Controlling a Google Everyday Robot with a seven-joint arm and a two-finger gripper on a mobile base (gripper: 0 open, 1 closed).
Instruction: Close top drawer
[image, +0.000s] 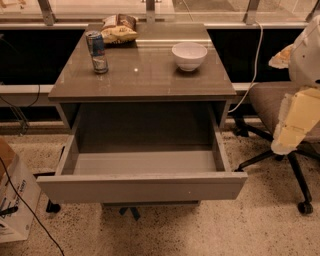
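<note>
The top drawer (142, 187) of the grey-taupe cabinet is pulled far out toward me. Its flat handleless front panel faces me, and its deep grey box (145, 162) is empty. My arm comes in at the right edge of the camera view, white above and pale yellow below. My gripper (285, 142) hangs at the arm's lower end. It is to the right of the drawer's right front corner, well above it, and apart from it.
On the cabinet top (142, 75) stand a drink can (97, 51), a chip bag (118, 30) and a white bowl (189, 55). An office chair (270, 107) stands right of the cabinet, behind my arm. A cardboard box (12, 200) with a black cable sits at the left.
</note>
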